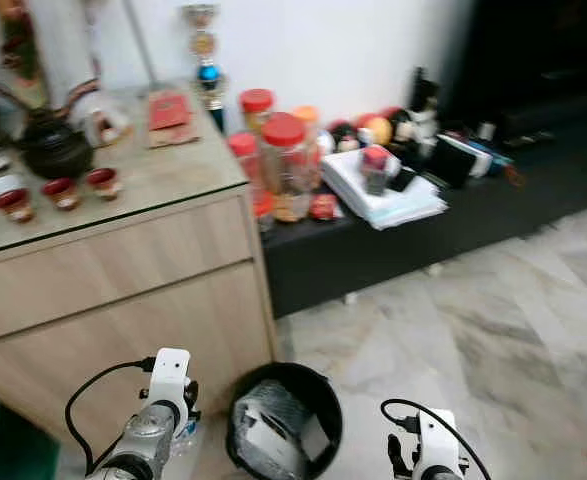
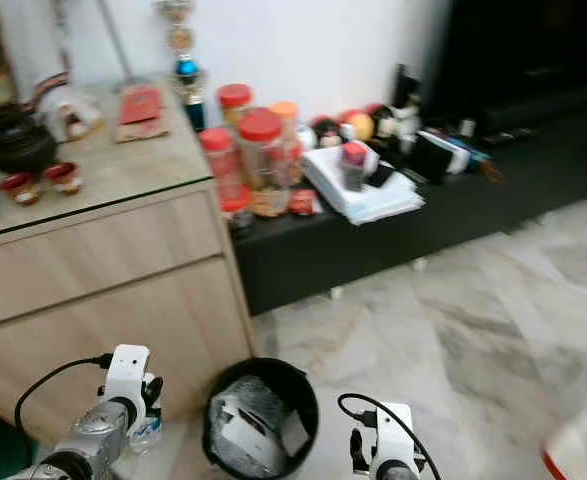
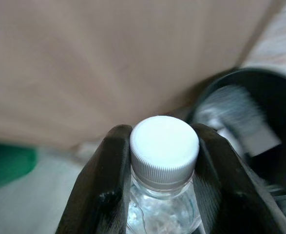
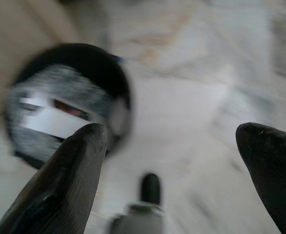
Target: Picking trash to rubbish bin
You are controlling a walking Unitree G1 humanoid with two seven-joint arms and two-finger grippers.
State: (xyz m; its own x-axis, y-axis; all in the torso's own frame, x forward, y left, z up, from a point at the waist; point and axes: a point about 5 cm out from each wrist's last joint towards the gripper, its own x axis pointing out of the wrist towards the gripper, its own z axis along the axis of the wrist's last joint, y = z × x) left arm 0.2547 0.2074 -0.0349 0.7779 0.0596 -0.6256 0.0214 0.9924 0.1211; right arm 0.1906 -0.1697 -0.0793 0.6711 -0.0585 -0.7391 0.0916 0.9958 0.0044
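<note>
Gripping a clear white-capped bottle (image 3: 163, 161) in the left tool (image 3: 157, 195), black bin (image 1: 285, 420) beside it, right tool (image 4: 172, 170) spread empty over marble floor (image 1: 493, 330)

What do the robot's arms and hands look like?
Both arms are shiny silver tubes ending in white blocks, each with a looping black cable. The left hand and right hand each have two long, rounded black fingers.

silver arms, white wrists, black cables
</note>
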